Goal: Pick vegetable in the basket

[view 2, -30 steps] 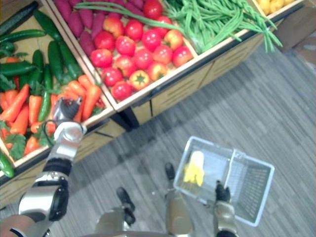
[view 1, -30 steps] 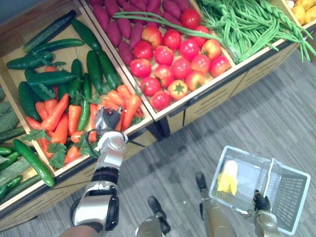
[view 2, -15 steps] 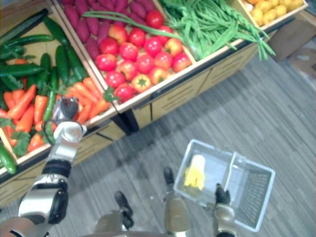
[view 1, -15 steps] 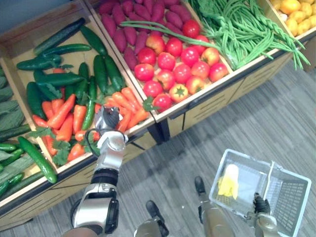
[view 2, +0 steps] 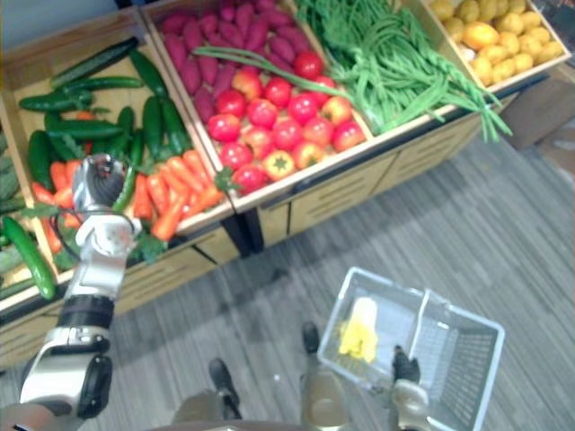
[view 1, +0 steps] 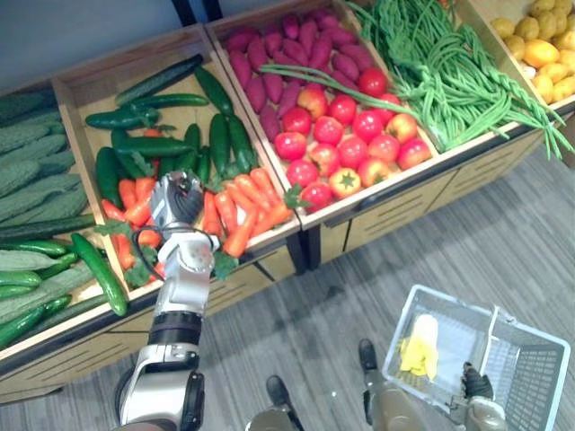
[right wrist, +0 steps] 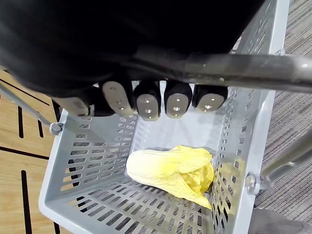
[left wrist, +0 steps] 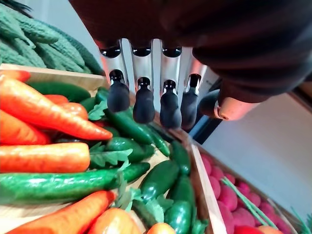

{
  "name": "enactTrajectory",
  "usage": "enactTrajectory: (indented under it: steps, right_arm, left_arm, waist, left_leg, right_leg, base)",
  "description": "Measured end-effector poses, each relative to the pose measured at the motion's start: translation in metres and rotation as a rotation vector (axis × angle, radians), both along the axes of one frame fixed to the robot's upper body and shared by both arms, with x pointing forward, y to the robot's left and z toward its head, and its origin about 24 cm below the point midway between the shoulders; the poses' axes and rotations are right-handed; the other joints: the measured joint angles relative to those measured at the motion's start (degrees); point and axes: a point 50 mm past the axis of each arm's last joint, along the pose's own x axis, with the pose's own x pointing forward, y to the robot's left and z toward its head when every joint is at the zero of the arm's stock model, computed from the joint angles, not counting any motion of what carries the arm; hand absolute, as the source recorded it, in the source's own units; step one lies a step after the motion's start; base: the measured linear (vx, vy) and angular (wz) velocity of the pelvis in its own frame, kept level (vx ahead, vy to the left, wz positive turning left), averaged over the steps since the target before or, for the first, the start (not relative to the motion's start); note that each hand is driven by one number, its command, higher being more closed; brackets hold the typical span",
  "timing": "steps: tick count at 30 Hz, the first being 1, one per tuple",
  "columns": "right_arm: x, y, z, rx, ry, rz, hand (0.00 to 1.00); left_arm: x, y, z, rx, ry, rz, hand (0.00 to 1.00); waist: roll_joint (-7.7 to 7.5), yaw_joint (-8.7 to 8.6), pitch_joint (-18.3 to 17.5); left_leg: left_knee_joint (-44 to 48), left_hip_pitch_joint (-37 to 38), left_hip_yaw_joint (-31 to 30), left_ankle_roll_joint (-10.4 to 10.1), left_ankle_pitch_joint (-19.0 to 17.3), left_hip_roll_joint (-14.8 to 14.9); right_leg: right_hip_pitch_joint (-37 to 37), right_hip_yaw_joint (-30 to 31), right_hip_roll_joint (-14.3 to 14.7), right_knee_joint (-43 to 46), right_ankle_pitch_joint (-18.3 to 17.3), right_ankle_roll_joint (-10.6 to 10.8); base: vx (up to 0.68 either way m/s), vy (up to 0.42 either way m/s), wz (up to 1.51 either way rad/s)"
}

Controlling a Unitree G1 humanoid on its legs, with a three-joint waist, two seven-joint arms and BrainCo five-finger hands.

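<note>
My left hand (view 1: 177, 199) hovers over the bin of carrots (view 1: 243, 202) and cucumbers (view 1: 220, 139). In the left wrist view its fingers (left wrist: 144, 105) hang straight and relaxed above a carrot (left wrist: 44, 109) and a cucumber (left wrist: 63, 183), holding nothing. My right hand (view 1: 476, 384) is low on the right, its fingers (right wrist: 146, 100) curled round the metal handle (right wrist: 243, 70) of a grey plastic basket (view 2: 454, 377). A pale yellow leafy vegetable (right wrist: 170, 168) lies on the basket's floor.
The wooden stand also holds tomatoes (view 1: 350, 135), purple sweet potatoes (view 1: 296, 45), long green beans (view 1: 449, 63), yellow produce (view 1: 539, 45) at far right and bumpy green gourds (view 1: 27, 171) at far left. Grey plank floor (view 1: 467, 233) lies between stand and basket.
The camera has shifted, so the whole stand sits differently in view. My left hand has reached farther back into the bin, from its front edge to over the carrots. The basket stays held.
</note>
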Motion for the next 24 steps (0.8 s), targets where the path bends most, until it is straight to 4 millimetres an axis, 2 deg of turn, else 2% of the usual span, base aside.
enactTrajectory:
  steps: [4,8,10,12,24]
  right_arm:
    - [-0.003,0.000,-0.002,0.011,0.006,-0.016,1.00]
    - [-0.012,0.004,-0.006,0.036,0.020,-0.053,1.00]
    - [-0.012,0.005,-0.006,0.039,0.020,-0.052,1.00]
    - [-0.012,0.005,-0.006,0.039,0.020,-0.050,1.00]
    - [-0.009,0.006,-0.005,0.029,0.016,-0.018,1.00]
  left_arm:
    - [-0.006,-0.001,-0.003,0.009,0.010,-0.020,0.00]
    - [-0.030,-0.024,-0.036,0.047,0.145,-0.154,0.00]
    - [-0.036,-0.027,-0.052,0.035,0.218,-0.180,0.00]
    - [-0.040,-0.029,-0.059,0.034,0.249,-0.187,0.00]
    - [-0.039,-0.034,-0.062,0.050,0.268,-0.208,0.00]
  waist:
    - [-0.16,-0.07,-0.8]
    - [-0.20,0.12,-2.0]
    - [-0.23,0.15,-2.0]
    - [-0.24,0.26,-2.0]
    - [-0.22,0.31,-2.8]
  left_leg:
    - [-0.1,-0.2,-0.3,0.0,0.0,-0.2]
    - [-0.2,0.0,-0.3,0.0,0.0,-0.2]
    - [-0.2,0.0,-0.1,0.0,0.0,-0.2]
    - [-0.1,0.2,0.1,0.0,0.0,-0.3]
    - [-0.1,-0.4,1.1,0.0,0.0,-0.2]
  right_leg:
    - [0.0,-0.2,-0.1,-0.1,0.0,0.0]
    - [0.1,-0.2,-0.2,-0.1,0.0,0.0]
    - [0.1,0.0,-0.1,-0.1,0.0,0.0]
    - [0.1,0.3,-0.1,-0.1,0.1,0.1]
    - [-1.1,1.0,0.0,-0.1,0.2,0.3]
  base:
    - [0.01,-0.006,0.03]
    - [0.03,-0.001,0.00]
    - [0.00,0.000,0.00]
    - [-0.01,-0.015,-0.06]
    - [0.00,-0.005,-0.03]
